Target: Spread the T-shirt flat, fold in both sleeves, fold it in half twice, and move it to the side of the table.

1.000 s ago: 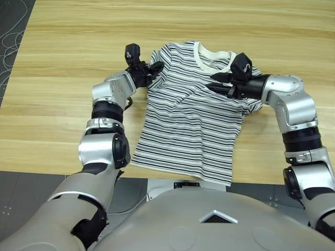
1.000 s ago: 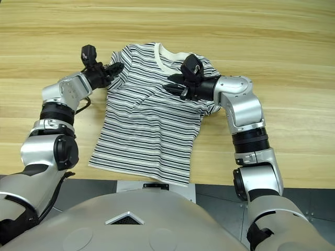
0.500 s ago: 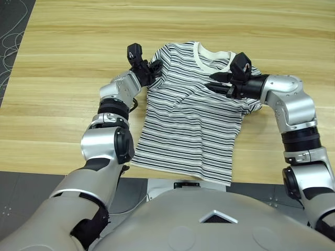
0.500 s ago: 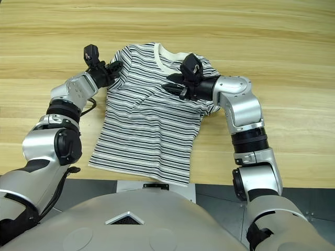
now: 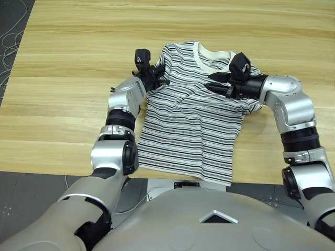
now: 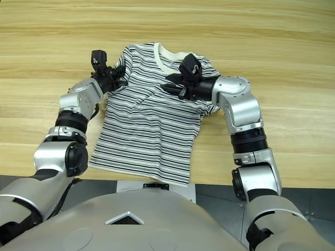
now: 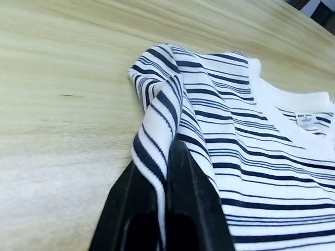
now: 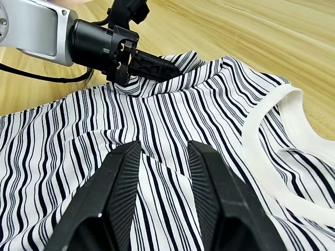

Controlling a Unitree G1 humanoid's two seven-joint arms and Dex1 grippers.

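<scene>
Operator: Shirt position?

Observer: Face up on table. Collar lies beyond the tips of left gripper and right gripper. Hem is well behind them, at the near table edge. Body is mostly flat, with one diagonal crease under the right gripper.

Operator: State of left gripper?

Observer: Pressed together on the sleeve edge. Cloth rises in a ridge over its tips, raised above the cloth around it.

Operator: Right gripper?

Observer: Fingers spread, nothing held, low over the chest. The left gripper is straight ahead of its tips and near. Cannot tell whether the tips touch cloth.

Operator: Step in hand, by your reading?

Observer: Folding in the sleeve on the left side. Halving folds not begun.

Operator: Risks from here?

Observer:
1. The pinch takes in only the sleeve edge. Drag across the chest could pull the cloth out, and the sleeve would flop back open.
2. If the right gripper is not pressing down, the pull slides the whole garment toward it. That deepens the crease, and the fold lands crooked.
3. The grippers face each other at close range. Carrying the sleeve farther in may bring the fingers together.
4. The hem sits at the table edge. Any drag back toward the wrists could let it hang over and pull the body askew.
</scene>
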